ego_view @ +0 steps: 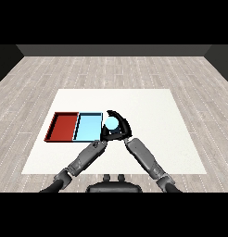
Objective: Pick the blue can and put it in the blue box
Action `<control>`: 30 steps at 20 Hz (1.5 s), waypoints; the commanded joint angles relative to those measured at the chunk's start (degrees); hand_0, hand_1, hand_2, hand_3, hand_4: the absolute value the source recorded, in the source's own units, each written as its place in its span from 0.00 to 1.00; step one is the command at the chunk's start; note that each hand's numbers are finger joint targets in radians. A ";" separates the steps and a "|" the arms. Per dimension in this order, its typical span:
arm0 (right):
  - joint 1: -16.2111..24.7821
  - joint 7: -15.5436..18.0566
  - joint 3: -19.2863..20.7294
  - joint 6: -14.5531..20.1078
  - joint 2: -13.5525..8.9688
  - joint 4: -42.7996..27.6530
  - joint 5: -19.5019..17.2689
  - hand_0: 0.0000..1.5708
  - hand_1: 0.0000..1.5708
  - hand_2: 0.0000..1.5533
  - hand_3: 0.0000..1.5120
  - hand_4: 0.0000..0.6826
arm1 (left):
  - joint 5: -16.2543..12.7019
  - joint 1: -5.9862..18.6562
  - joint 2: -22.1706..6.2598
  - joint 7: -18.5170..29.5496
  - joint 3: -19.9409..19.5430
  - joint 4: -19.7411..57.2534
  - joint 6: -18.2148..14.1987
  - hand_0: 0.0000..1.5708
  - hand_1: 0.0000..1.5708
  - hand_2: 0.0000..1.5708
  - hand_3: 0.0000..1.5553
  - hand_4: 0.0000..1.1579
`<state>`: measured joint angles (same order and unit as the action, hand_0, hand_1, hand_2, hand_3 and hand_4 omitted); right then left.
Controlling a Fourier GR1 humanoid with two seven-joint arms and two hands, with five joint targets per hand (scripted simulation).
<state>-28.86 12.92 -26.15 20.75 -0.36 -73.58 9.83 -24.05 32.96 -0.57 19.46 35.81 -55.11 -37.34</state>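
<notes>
Right hand (119, 121) had its black fingers curled round the blue can (110, 123), a smooth round light-blue shape just right of the blue tray (87, 127). Left hand (104, 134) sat near the can's base, mostly hidden; couldn't tell its fingers. Blue tray & red tray (63, 126) were flat, shallow, side by side, w/ nothing inside. White table (148, 111).

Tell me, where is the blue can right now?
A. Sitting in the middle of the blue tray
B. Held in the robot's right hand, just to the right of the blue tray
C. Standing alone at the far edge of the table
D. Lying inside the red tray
B. The right hand curls round the blue can, which sits just past the right edge of the blue tray, not in the red tray.
</notes>
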 commanded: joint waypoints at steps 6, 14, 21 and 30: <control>1.37 -0.78 3.73 0.08 -0.13 -0.57 -2.39 0.00 0.00 0.00 0.00 0.00 | 2.33 -2.18 0.54 2.55 -5.31 1.07 3.98 1.00 1.00 1.00 0.96 0.99; 2.87 -3.33 13.99 -6.84 -3.02 -11.00 8.69 0.00 0.00 0.00 0.00 0.00 | 0.06 -0.30 -1.63 0.73 -6.45 0.94 2.47 1.00 1.00 1.00 0.95 0.99; 14.17 0.38 17.73 -10.63 -6.73 -24.12 12.14 0.00 0.00 0.00 0.00 0.00 | 1.86 -1.48 -6.19 0.99 -10.78 -1.27 1.87 1.00 1.00 1.00 0.95 0.99; 17.52 0.84 25.77 -12.06 -8.98 -22.78 15.23 0.00 0.00 0.00 0.00 0.00 | 3.20 6.67 -10.28 -0.25 -19.82 14.19 5.82 1.00 1.00 1.00 0.95 0.98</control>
<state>-12.40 13.57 -3.05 9.59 -8.57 -96.94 23.70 -20.42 34.90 -9.87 17.79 20.95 -49.94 -34.38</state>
